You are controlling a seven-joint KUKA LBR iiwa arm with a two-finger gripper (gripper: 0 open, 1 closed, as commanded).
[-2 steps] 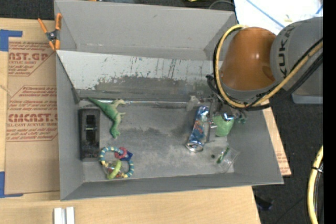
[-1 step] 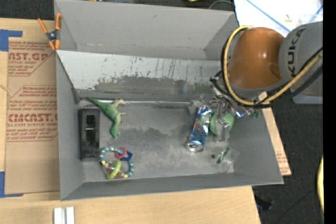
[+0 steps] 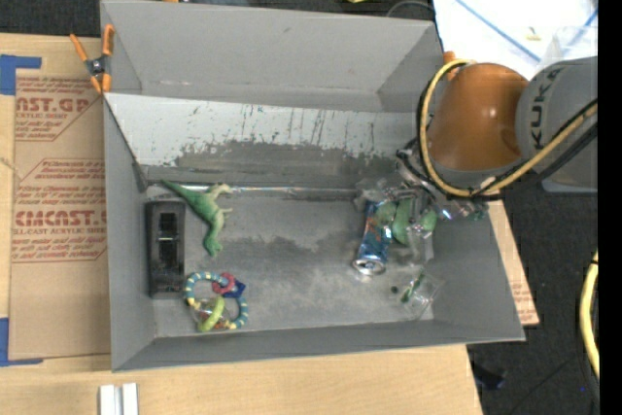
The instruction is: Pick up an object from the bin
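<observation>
At the far left of the grey metal bin (image 3: 272, 53) a black oblong device (image 3: 164, 246) lay flat along the left wall, its long side running up and down the view. Just beside it to the right a green toy dinosaur (image 3: 207, 209) sprawled on the floor with its tail towards the back wall, and below the two, near the front wall, sat a ring of bright beads (image 3: 216, 300) (yellow, green, blue and red). The middle of the floor lay between these and the right-hand things, well apart from both. Further right a blue and silver can (image 3: 373, 243) lay tilted on its side, its silver end towards the front. The gripper (image 3: 403, 214) had its tip low over the can's upper end, among some green scraps, and whether it was open, closed or touching the can could not be told. A small green and clear scrap (image 3: 413, 290) lay just below and to the right. Above, the arm's orange cover (image 3: 473, 126) reached in over the right wall
</observation>
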